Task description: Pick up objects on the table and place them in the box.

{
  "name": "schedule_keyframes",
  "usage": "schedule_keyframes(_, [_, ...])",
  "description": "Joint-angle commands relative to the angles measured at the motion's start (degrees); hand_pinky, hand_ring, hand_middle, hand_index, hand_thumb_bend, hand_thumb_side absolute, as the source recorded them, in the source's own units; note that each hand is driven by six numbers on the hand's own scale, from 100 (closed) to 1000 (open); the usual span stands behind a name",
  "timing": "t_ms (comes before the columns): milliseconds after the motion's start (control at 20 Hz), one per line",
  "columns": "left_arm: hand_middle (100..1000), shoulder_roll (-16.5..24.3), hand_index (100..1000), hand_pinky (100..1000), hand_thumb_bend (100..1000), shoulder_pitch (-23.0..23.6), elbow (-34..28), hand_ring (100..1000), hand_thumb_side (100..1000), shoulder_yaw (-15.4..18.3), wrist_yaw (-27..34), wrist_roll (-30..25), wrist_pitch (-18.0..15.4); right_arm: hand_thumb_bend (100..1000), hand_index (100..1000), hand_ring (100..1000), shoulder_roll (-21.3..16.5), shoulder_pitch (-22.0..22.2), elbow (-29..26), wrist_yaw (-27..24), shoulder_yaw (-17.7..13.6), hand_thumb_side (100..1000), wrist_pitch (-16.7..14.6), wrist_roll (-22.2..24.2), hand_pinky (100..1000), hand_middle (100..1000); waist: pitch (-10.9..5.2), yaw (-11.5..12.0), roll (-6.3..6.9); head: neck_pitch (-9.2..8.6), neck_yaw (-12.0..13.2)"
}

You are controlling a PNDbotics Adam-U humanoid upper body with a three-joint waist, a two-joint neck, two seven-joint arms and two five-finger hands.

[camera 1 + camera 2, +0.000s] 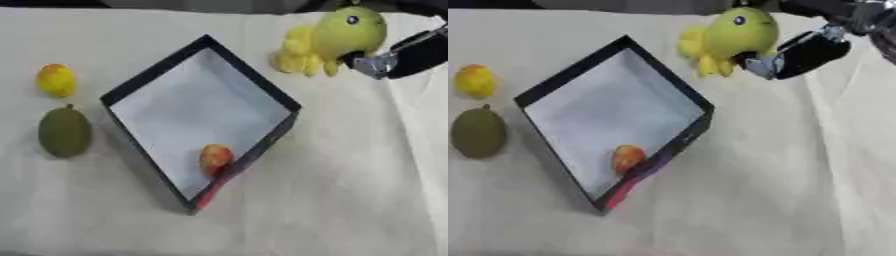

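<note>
Left eye view: right hand [389,61] grips yellow toy [337,40]; box [247,75], lower left of it, holds one fruit [215,159]; two fruits [56,80] remain on desk [350,190].

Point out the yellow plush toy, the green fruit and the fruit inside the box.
yellow plush toy [346,32], left eye view, its head.
green fruit [64,132], left eye view, its middle.
fruit inside the box [215,159], left eye view, its middle.
</note>
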Motion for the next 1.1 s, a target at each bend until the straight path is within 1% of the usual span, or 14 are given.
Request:
schedule_keyframes(50, [743,1.4,830,882,139,-0.1,-0.6,724,933,0.0,0.1,-0.2,-0.1,100,607,627,5.5,-6.1,3.8,0.8,4.7,310,1.4,3.8,796,483,-2.01,-0.1,-0.66,-0.12,-0.1])
schedule_keyframes(200, [743,1.4,830,882,138,0.0,-0.7,725,931,0.0,0.0,-0.2,-0.2,100,609,626,11.7,-10.5,9.2,2.5,7.7,306,1.8,5.3,796,485,-2.06,-0.1,-0.53,-0.12,-0.1])
schedule_keyframes(300, [743,1.4,830,882,139,0.0,-0.8,725,931,0.1,0.0,-0.2,-0.2,100,611,626,14.9,-12.0,12.6,4.0,8.8,307,1.3,5.7,796,487,-2.04,0.0,-0.55,-0.12,-0.2])
schedule_keyframes(400, [743,1.4,830,882,139,0.0,-0.8,725,932,0.0,0.0,-0.2,-0.2,100,613,627,17.3,-12.6,15.7,5.4,9.5,311,0.4,6.0,796,488,-1.99,0.1,-0.61,-0.12,-0.2])
schedule_keyframes(750, [744,1.4,830,883,139,-0.1,-0.9,724,933,0.1,-0.1,-0.2,-0.1,100,620,632,23.7,-13.4,25.0,10.8,10.8,336,-3.1,6.6,796,495,-1.82,0.6,-0.96,-0.12,-0.5])
schedule_keyframes(900, [743,1.7,830,883,139,0.1,-0.9,724,934,0.2,-0.2,0.0,-0.1,100,628,639,25.7,-13.7,28.7,13.2,11.6,370,-5.0,7.1,796,502,-1.77,1.0,-1.44,-0.12,-0.7])
schedule_keyframes(950, [743,1.8,830,883,139,0.1,-0.8,724,935,0.2,-0.3,0.1,-0.1,100,630,640,26.4,-13.8,30.0,13.9,12.0,355,-5.6,7.4,797,500,-1.76,1.1,-1.61,-0.12,-0.7])
schedule_keyframes(1000, [742,1.9,830,883,139,0.2,-0.8,724,936,0.2,-0.3,0.1,-0.1,100,631,641,27.0,-13.9,31.3,14.6,12.4,381,-6.1,7.6,797,504,-1.75,1.2,-1.80,-0.12,-0.7])
schedule_keyframes(1100, [742,2.1,830,883,139,0.2,-0.8,723,937,0.2,-0.4,0.1,0.0,100,635,643,28.4,-14.1,33.6,15.6,12.9,390,-7.0,8.0,797,507,-1.71,1.3,-2.12,-0.12,-0.8])
